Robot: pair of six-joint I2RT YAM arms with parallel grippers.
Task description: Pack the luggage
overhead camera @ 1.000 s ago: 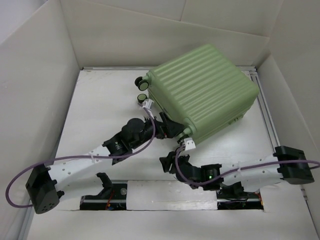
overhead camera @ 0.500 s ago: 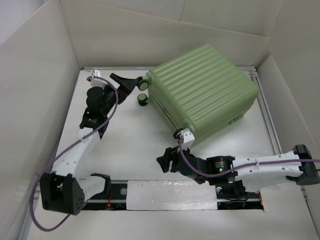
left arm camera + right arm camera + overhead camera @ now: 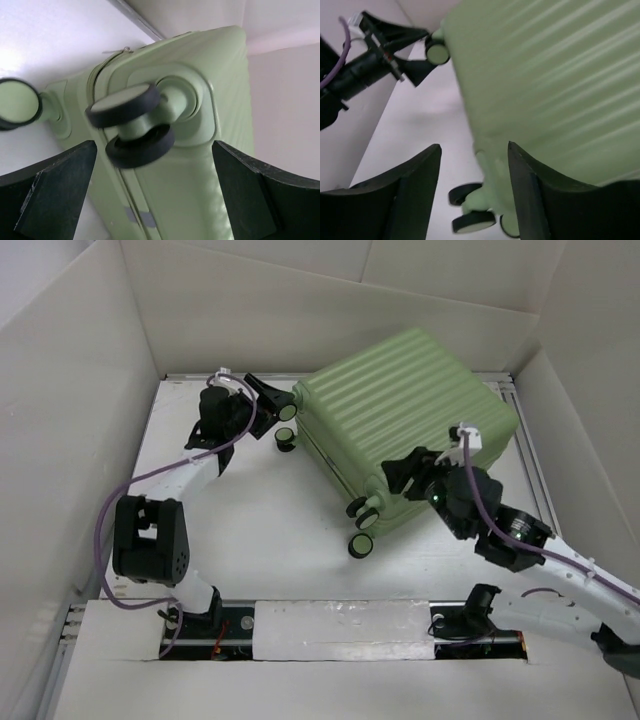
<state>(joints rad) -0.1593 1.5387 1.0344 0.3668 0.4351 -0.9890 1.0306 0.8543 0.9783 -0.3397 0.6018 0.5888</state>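
Observation:
The luggage [image 3: 410,420] is a pale green ribbed hard-shell suitcase, closed and lying flat at the back centre-right. My left gripper [image 3: 268,406] stands wide open at its far-left corner. In the left wrist view, that gripper [image 3: 154,144] has a black-and-green double wheel [image 3: 132,125] just ahead of its jaws, touching neither finger. My right gripper [image 3: 398,472] hovers open over the suitcase's near-left edge. The right wrist view shows that gripper [image 3: 474,145] holding nothing, with the near corner wheels [image 3: 470,210] below it and the ribbed shell [image 3: 550,75] to the right.
White cardboard walls [image 3: 90,390] box in the table on the left, back and right. An aluminium rail [image 3: 532,475] runs along the right side. A white-taped strip [image 3: 340,625] with two black arm bases [image 3: 480,602] lies along the near edge. Bare tabletop [image 3: 260,530] lies left of the suitcase.
My left arm swung from the suitcase's near corner to its far-left wheel corner and opened fully. My right gripper rose from the table in front onto the suitcase's near edge.

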